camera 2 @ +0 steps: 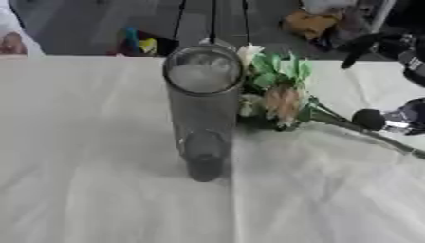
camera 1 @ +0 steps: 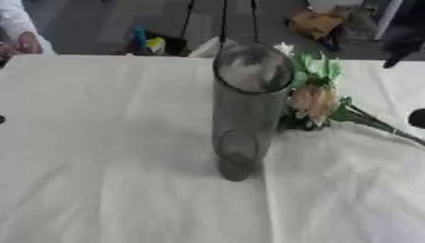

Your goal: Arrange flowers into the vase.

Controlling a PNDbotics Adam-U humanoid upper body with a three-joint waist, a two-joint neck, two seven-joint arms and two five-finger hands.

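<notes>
A tall smoky-grey see-through glass vase (camera 1: pixel 246 109) stands upright in the middle of the white tablecloth (camera 1: pixel 108 156), with nothing in it. Just right of the vase lies a bunch of flowers (camera 2: pixel 278 90) with peach and white blooms and green leaves, the heads touching the vase. Its green stem (camera 2: pixel 365 133) runs to the right over the cloth. My right hand (camera 2: pixel 390 118) comes in at the right edge, open, with one dark fingertip just above the stem and another finger raised near the far edge. At the left edge only a dark sliver (camera 1: pixel 2 119) shows, perhaps my left hand.
The table's far edge (camera 1: pixel 99 55) runs across the top. Beyond it, on the dark floor, lie a yellow-brown bag (camera 1: pixel 315 23) and some colourful items (camera 1: pixel 148 43). Bare cloth spreads to the left of the vase and in front of it.
</notes>
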